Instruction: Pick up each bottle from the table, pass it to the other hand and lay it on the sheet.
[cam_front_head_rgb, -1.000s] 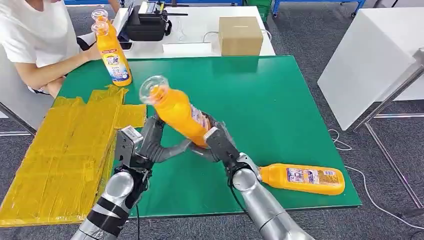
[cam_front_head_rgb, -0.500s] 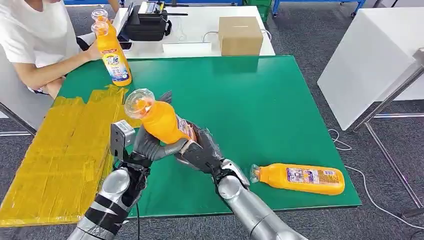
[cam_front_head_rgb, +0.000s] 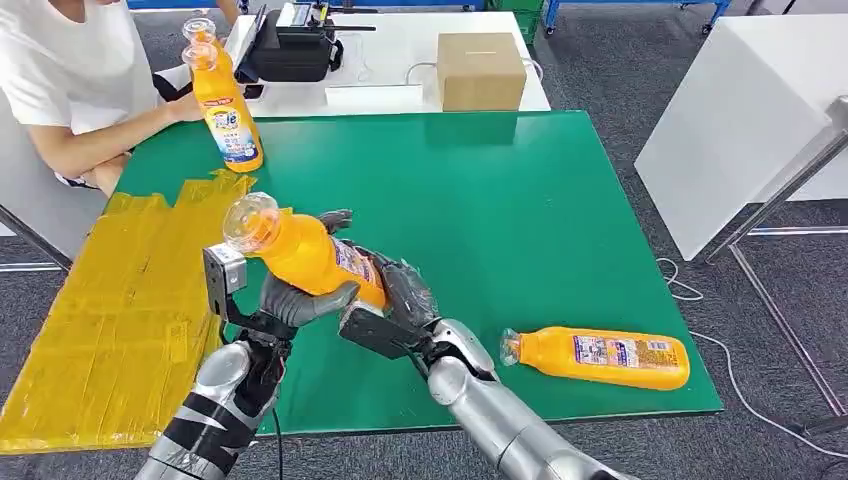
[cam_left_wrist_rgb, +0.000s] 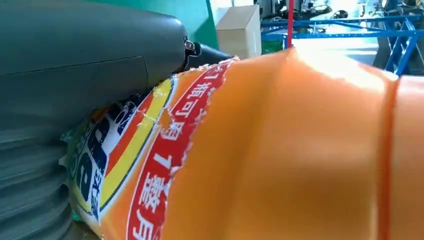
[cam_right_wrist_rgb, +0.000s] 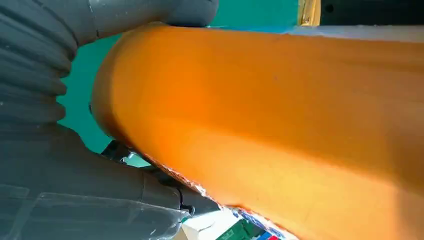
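Left hand (cam_front_head_rgb: 290, 300) fingers wrap the tilted orange bottle (cam_front_head_rgb: 305, 255) mid-body; right hand (cam_front_head_rgb: 395, 310) fingers grip its base, above the green tabletop (cam_front_head_rgb: 520, 200). Yellow sheet (cam_front_head_rgb: 120, 300) beside left fingers. Second bottle (cam_front_head_rgb: 600, 357) lies beyond right fingers.

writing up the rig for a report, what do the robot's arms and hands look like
Both arms are silver metal tubes; the left arm carries black bands and a thin black cable near the wrist. Each robot hand, left and right, is dark grey with a thick grey thumb, darker fingers and a ribbed grey cover. A small silver box with a black mount sits by the left wrist.
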